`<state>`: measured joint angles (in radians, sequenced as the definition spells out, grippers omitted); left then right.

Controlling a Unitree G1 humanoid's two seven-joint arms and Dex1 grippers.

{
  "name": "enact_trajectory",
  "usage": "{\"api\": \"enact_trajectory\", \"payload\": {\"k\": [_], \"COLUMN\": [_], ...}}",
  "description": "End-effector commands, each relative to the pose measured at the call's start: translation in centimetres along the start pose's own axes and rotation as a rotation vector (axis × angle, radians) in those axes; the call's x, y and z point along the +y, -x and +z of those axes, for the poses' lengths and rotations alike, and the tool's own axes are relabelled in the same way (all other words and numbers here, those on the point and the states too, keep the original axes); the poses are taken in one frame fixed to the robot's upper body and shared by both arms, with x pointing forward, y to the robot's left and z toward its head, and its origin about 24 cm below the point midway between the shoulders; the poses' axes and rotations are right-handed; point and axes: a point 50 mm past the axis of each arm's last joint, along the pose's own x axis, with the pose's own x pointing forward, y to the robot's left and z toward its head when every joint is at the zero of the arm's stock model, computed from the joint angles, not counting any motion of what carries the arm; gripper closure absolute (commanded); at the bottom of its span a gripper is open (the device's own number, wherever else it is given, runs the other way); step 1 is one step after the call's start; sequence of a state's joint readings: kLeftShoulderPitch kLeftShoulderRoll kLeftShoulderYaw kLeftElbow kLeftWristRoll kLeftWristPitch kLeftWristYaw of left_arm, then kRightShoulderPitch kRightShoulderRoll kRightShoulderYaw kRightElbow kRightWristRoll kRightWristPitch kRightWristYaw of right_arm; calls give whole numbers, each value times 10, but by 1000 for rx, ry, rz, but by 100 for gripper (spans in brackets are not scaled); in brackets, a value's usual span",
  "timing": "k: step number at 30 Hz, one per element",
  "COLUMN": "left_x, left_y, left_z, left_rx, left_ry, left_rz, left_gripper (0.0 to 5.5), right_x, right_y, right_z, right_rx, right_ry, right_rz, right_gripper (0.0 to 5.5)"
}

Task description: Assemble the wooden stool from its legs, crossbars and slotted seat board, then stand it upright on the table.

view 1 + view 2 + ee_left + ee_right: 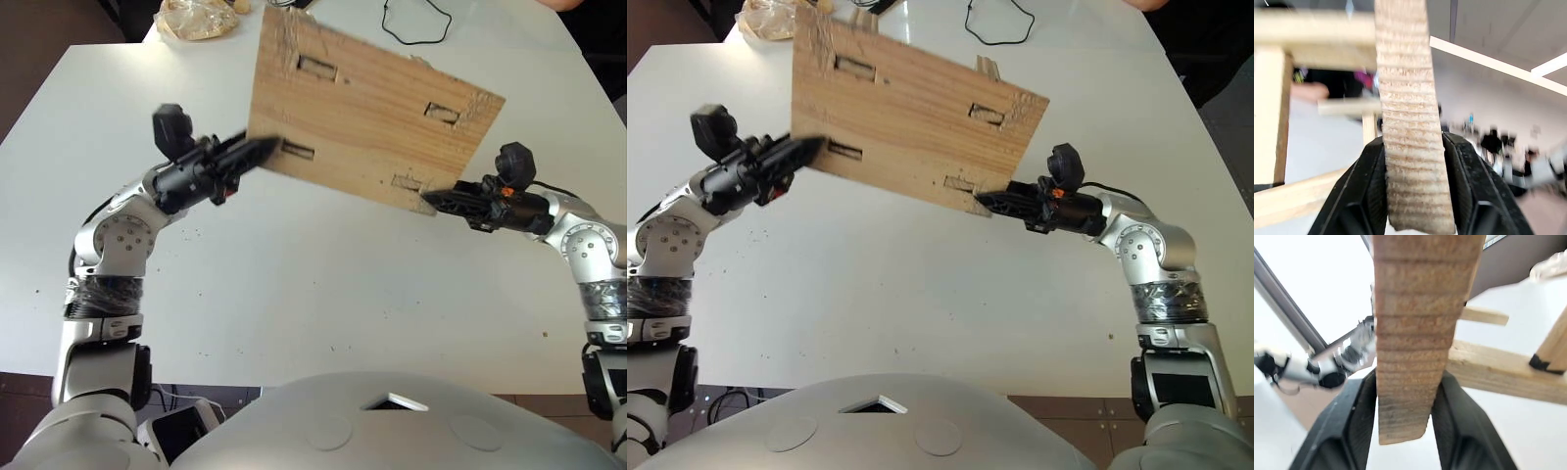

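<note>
Carrying the seat board (423, 43), speckled white table (294, 294).

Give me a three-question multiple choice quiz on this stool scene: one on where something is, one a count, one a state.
1. Where does the left claw grip the seat board?
A. at the edge on the robot's left
B. through a slot
C. at the far top corner

2. How many slots show in the board's face?
A. two
B. four
C. six

3. What state is the right claw in?
A. open over the table
B. shut on the seat board
C. shut on a loose leg

Answers: 1 A, it pinches the board's left edge. 2 B, four rectangular slots show in the head views. 3 B, the right wrist view shows the board's edge clamped in it.
</note>
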<state>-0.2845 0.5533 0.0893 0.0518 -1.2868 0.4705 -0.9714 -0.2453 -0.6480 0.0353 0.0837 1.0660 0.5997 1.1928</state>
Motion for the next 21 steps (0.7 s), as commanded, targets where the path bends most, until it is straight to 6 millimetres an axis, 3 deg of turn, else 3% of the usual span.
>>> {"api": "enact_trajectory", "payload": {"k": [1, 5, 8, 10, 13, 21], "left_x": [-74, -74, -63, -52, -37, -30], "left_y": [-95, -106, -107, -106, -103, -107], "left_z": [73, 63, 54, 43, 31, 4], "left_rx": [-653, -563, -563, -557, -565, -430], "left_ry": [434, 496, 585, 648, 734, 815], "left_rz": [-36, 104, 247, 375, 520, 698], "left_gripper": [404, 412, 417, 417, 417, 417], "right_x": [107, 109, 87, 62, 39, 19], "right_y": [-102, -104, -107, -111, -116, -129], "right_z": [126, 156, 160, 148, 130, 94], "right_rx": [-794, -1005, -1101, -1098, -1050, -925], "right_ry": [-94, -179, -324, -450, -572, -732], "right_rz": [331, 277, 84, -110, -313, -646], "right_gripper": [402, 402, 402, 402, 403, 408]}}
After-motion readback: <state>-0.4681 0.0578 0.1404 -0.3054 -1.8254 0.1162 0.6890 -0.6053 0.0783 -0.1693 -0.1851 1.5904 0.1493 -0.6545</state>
